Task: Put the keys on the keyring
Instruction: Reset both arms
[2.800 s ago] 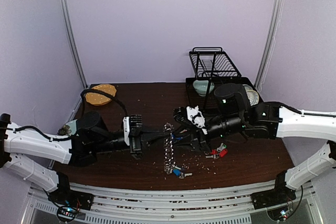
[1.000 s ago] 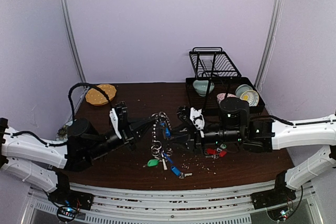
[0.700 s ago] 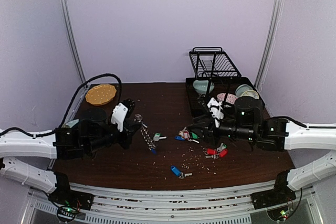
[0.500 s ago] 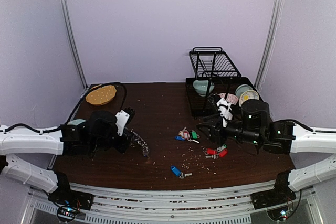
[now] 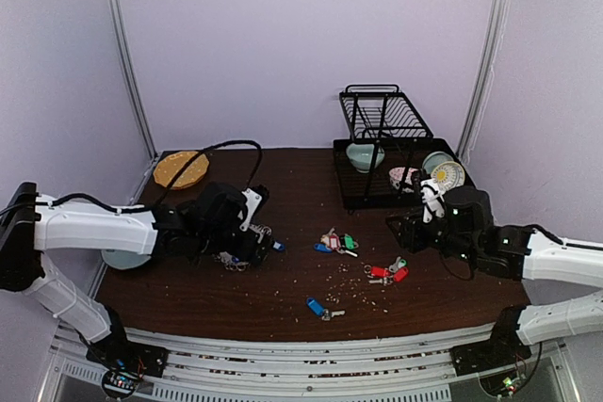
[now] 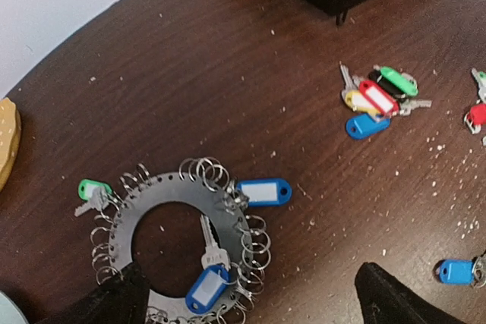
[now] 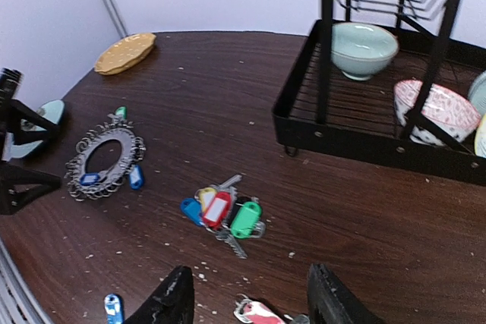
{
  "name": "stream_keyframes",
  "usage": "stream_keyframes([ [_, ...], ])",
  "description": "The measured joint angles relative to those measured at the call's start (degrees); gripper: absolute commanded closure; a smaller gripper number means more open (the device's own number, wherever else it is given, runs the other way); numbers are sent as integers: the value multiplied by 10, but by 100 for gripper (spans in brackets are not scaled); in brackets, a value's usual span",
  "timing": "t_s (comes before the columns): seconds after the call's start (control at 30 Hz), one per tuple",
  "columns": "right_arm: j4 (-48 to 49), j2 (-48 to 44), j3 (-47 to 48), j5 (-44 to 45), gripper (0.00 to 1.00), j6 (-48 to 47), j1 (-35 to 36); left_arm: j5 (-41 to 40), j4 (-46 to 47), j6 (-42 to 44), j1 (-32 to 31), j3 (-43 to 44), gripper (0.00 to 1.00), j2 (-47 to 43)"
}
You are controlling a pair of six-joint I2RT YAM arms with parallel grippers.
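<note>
The keyring [image 6: 163, 189], a flat grey ring edged with many small split rings, lies flat on the brown table [image 5: 283, 185]. It carries two blue-tagged keys [image 6: 206, 288] and a green-tagged one [image 6: 93, 187]. My left gripper [image 6: 254, 305] hovers open just above its near edge, holding nothing. In the top view the keyring [image 5: 236, 257] sits under the left gripper [image 5: 252, 237]. A loose pile of keys [image 7: 224, 210] with red, green, blue and yellow tags lies mid-table. My right gripper [image 7: 250, 301] is open and empty, near the red-tagged keys [image 5: 386, 272]. A single blue-tagged key [image 5: 317, 307] lies near the front.
A black dish rack [image 5: 386, 129] with a teal bowl [image 7: 363, 47] and a pink bowl [image 7: 437, 108] stands at the back right. A yellow plate [image 5: 179, 168] lies at the back left and a pale blue plate [image 5: 122, 259] under the left arm. Crumbs dot the table.
The left gripper carried the hanging keyring from mid-table to the left, set it flat and opened. The right arm drew back to the right and its jaws widened.
</note>
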Motion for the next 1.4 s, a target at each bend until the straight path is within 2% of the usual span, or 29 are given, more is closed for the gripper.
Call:
stream_keyframes([
  [0.1,4,-13,-32,-3,40,13,-53,2,15,7,26,2,2,-26],
  [0.27,16,-30,-70,-11,20,26,-158,7,39,16,151,-6,2,-96],
  [0.43,40,-46,-96,-32,10,27,-307,-1,56,24,262,-38,2,-172],
  [0.47,51,-52,-106,-41,2,28,-341,-1,64,24,289,-53,2,-188],
  [0.6,121,-97,-165,-53,0,33,-433,-36,95,13,386,-133,2,-236],
  [0.73,230,-128,-244,-44,0,40,-456,-117,155,6,399,-213,2,-247],
  [0.9,355,-88,-287,1,0,42,-457,-177,297,18,399,-314,2,-244],
  [1.07,438,-34,-286,57,0,37,-459,-187,491,67,399,-398,2,-207],
  [1.23,547,30,-318,86,0,26,-459,-178,628,117,399,-407,2,-105],
  [1.4,608,103,-319,100,0,22,-460,-158,754,153,399,-420,2,-69],
])
